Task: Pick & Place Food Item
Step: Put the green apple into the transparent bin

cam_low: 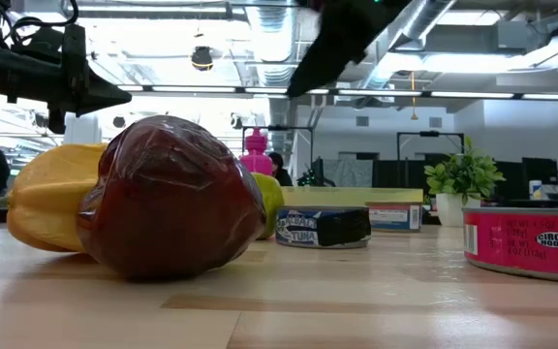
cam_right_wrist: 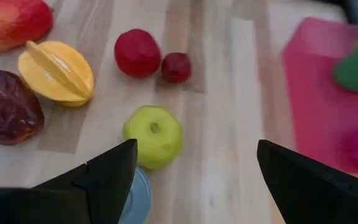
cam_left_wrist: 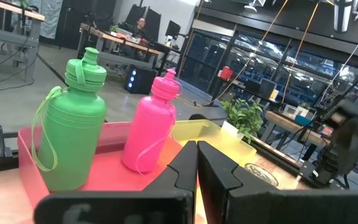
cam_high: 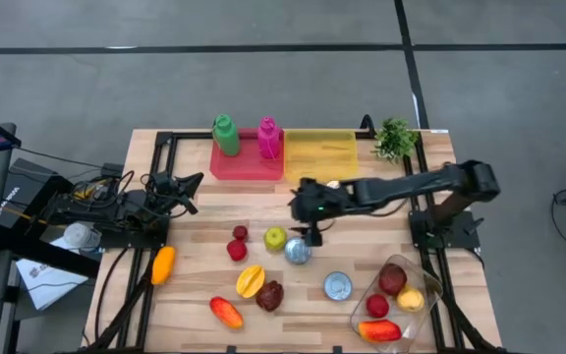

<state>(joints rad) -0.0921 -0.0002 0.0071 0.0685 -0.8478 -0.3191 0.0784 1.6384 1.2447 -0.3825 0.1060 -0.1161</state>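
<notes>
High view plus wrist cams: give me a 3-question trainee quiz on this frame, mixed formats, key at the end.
1. True or false: the right gripper is open above the table, near the green apple.
2. Multiple choice: the green bottle and pink bottle stand in which tray? A) yellow tray B) red tray C) clear container
3. Fill in: beside the apple, under the right gripper, lies a tin ____.

Key: 1 true, its fingers are spread wide in the right wrist view. 2 B. 3 can. The left gripper waits, shut, near the red tray.
</notes>
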